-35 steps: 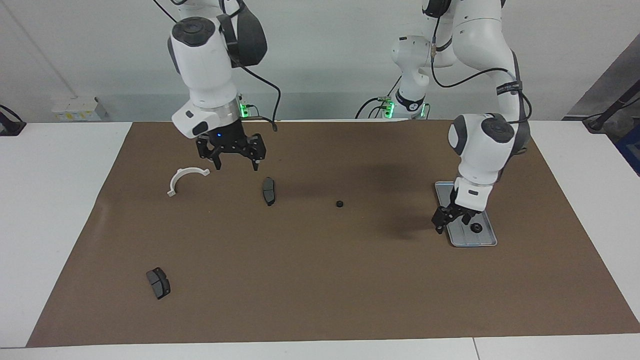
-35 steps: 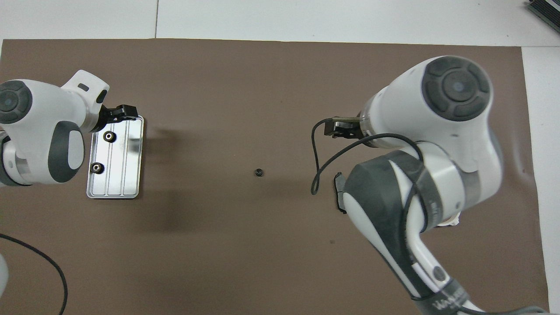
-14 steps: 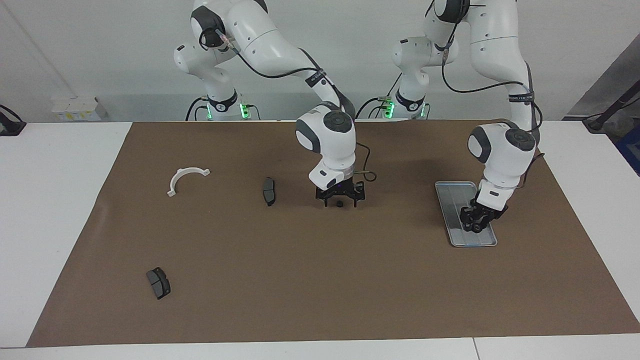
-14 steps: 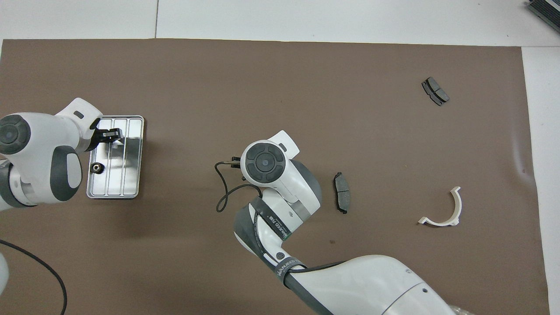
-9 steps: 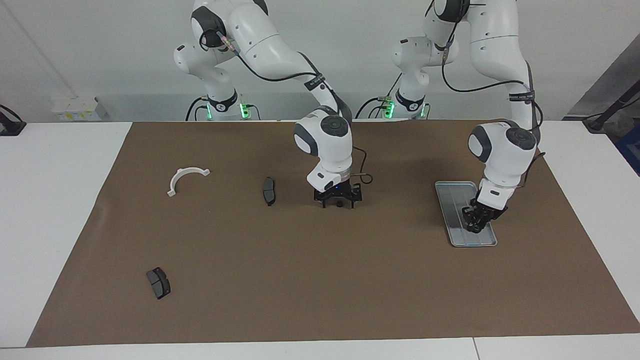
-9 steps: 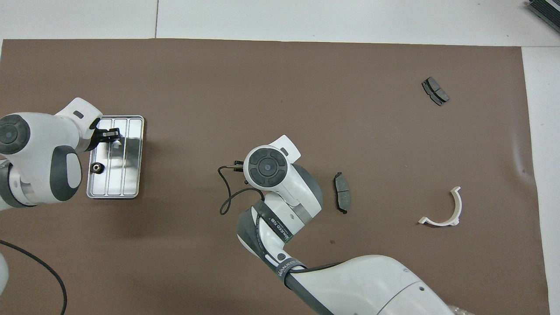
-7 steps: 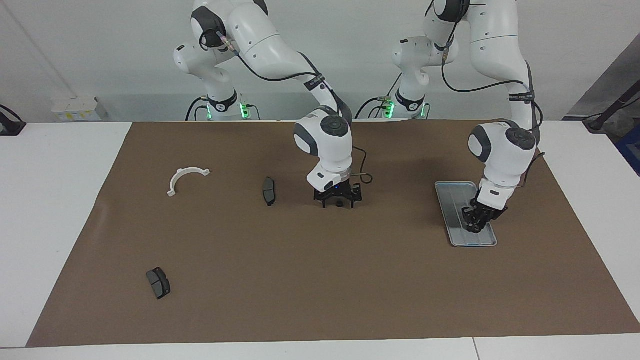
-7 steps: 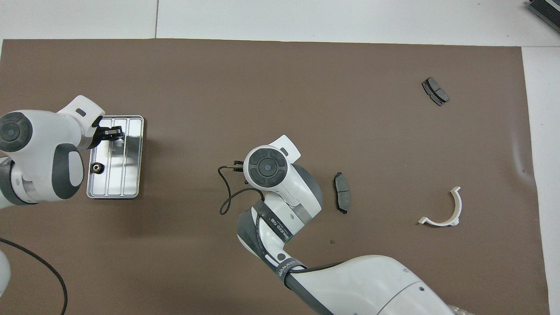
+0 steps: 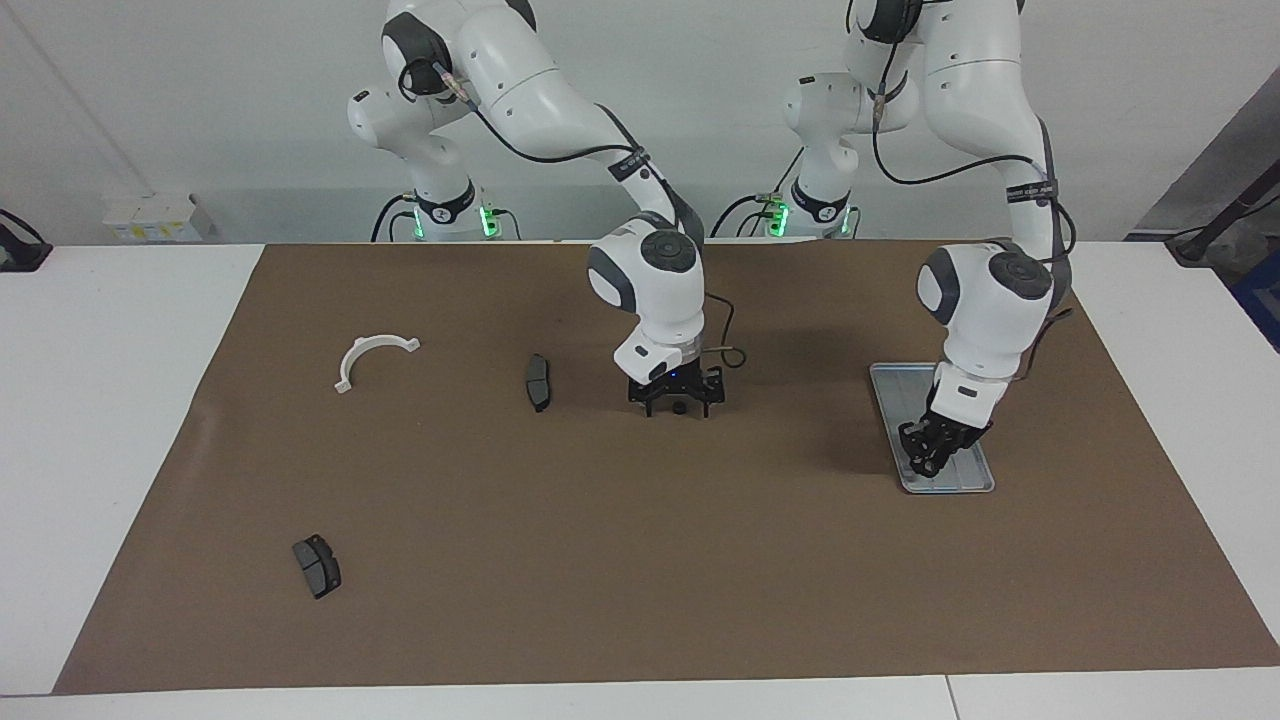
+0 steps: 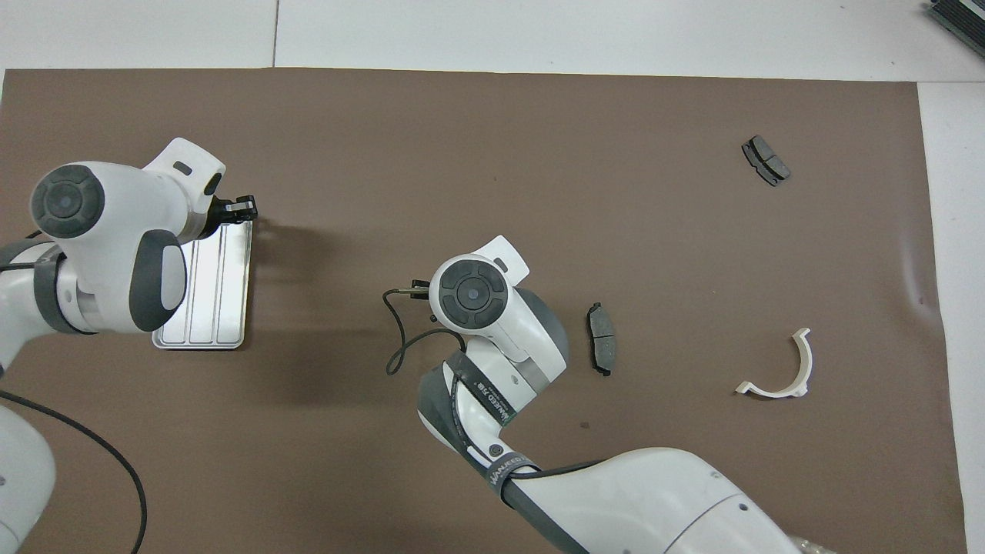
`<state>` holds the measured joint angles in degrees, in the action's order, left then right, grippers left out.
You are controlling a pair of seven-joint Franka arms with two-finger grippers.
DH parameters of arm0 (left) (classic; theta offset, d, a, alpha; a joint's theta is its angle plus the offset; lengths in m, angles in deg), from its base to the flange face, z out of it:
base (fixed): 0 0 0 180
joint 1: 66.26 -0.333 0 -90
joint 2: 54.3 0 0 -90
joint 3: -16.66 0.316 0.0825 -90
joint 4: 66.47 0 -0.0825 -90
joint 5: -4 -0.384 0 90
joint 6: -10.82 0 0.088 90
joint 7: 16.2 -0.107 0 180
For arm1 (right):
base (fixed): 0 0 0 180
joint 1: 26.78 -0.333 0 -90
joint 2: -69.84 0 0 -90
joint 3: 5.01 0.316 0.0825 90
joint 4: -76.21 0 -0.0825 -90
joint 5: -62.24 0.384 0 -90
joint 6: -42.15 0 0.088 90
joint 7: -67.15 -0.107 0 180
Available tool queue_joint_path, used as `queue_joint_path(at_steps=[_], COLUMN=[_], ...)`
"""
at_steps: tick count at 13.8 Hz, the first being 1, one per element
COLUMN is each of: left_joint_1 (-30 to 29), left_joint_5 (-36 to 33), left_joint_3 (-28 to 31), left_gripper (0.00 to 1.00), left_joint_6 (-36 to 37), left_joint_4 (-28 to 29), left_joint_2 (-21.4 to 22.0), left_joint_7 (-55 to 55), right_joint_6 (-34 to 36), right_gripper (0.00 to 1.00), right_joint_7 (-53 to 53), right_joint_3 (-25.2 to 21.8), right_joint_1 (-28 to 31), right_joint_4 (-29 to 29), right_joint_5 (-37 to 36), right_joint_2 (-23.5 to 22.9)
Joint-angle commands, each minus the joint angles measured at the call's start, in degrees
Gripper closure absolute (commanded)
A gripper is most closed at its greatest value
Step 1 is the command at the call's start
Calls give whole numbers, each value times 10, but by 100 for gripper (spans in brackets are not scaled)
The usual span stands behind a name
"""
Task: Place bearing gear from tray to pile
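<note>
The silver tray (image 9: 897, 400) lies toward the left arm's end; it also shows in the overhead view (image 10: 225, 292). My left gripper (image 9: 920, 462) hangs just above the tray's edge, shut on a small black bearing gear; overhead it (image 10: 243, 206) is over the tray's corner. My right gripper (image 9: 677, 402) is low on the mat, open, with its fingers on either side of another black gear (image 9: 679, 408). Overhead, its wrist (image 10: 465, 292) hides that gear. The pile's white half-ring bracket (image 9: 372, 356) and a brake pad (image 9: 538, 382) lie toward the right arm's end.
A second brake pad (image 9: 317, 565) lies farther from the robots, near the mat's corner; it also shows overhead (image 10: 766, 160). The brown mat (image 9: 640, 560) covers the white table. A cable (image 10: 396, 346) loops beside the right wrist.
The right arm swung from over the bracket down to the gear at the mat's middle and stays there. The left gripper closed at a gear on the tray, then rose and shifted toward the middle.
</note>
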<state>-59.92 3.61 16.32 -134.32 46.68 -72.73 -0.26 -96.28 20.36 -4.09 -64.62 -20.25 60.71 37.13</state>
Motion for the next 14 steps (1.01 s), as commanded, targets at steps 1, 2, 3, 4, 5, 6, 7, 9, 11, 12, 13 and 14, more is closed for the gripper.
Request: queue_joint_path(at_steps=[1,2,3,4,5,6,7,9,11,12,13,14], left_joint_1=[57,75,98,115,131,142,144,144,144,143,142,141], left_joint_5=[5,5,5,5,5,5,5,5,5,5,5,5], left_joint_3=[8,8,8,8,8,9,8,8,8,8,9,8], left_gripper=[86,86,85,85,85,85,85,85,85,85,85,85], left_joint_6=[11,11,7,6,4,0,-7,-9,-12,-15,-16,-21], left_joint_4=[-8,-7,-5,-3,-3,-3,-3,-1,-1,0,3,3], left_joint_2=[-7,-6,-6,-6,-6,-6,-6,-6,-6,-6,-6,-6], left_joint_7=[80,109,137,162,183,196,202,202,202,201,200,200], right_joint_6=[-14,-14,-14,-12,-11,-8,-5,-5,-6,-7,-5,1], right_gripper=[47,61,74,89,100,100,100,100,87,37,26,22], right_joint_7=[-10,-10,-9,-8,-8,-8,-7,-7,-7,-7,-6,-6], right_joint_3=[3,3,3,3,3,3,3,3,3,3,3,3], right_joint_1=[6,6,6,6,5,4,4,2,0,1,1,1], right_joint_4=[-8,-8,-8,-8,-8,-7,-6,-3,-3,-2,1,2], right_joint_5=[-6,-6,-6,-7,-8,-8,-11,-13,-13,-14,-14,-15], right_joint_2=[6,6,6,6,6,6,7,7,7,7,7,7])
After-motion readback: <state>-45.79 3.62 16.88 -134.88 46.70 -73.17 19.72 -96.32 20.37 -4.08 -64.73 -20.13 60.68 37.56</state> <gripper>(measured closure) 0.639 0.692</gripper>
